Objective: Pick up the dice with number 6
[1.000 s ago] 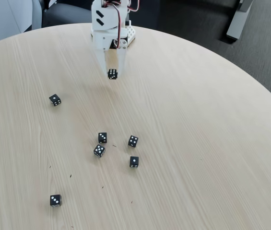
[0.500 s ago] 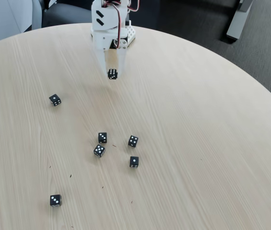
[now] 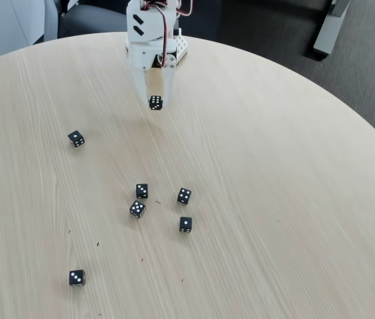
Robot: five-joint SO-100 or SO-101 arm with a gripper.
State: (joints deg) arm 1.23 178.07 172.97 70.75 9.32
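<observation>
A small black die with six white pips, the dice with number 6 (image 3: 155, 102), hangs above the light wooden table near its far edge. My white gripper (image 3: 155, 101) points down from the arm's base at the top of the fixed view and is shut on this die, one finger on each side. A faint shadow lies on the table just below and left of it.
Several other black dice lie on the round table (image 3: 273, 199): one at the left (image 3: 76, 138), a cluster near the middle (image 3: 142, 191) (image 3: 184, 195) (image 3: 137, 209) (image 3: 186, 224), and one at the front left (image 3: 76, 278). Dark floor lies beyond the table's far edge.
</observation>
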